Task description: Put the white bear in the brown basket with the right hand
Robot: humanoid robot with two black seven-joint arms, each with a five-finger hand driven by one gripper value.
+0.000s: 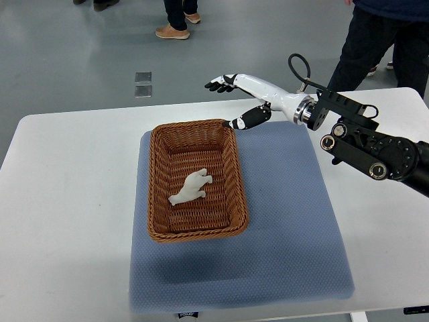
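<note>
Bear lying in basket, right hand hovering empty

The white bear [191, 187] is lying on its side inside the brown basket [158, 176], which is sitting on the blue mat [288, 221]. The right hand [236, 100] is hovering beyond the basket's far right corner, fingers spread and holding nothing; withdrawing well is likely meaning lifting clear without brushing the rim.

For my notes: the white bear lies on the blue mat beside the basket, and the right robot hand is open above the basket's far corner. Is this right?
Not quite. In the top view the bear lies inside the basket, not beside it on the mat. The right robot hand is open, as you wrote.
</note>
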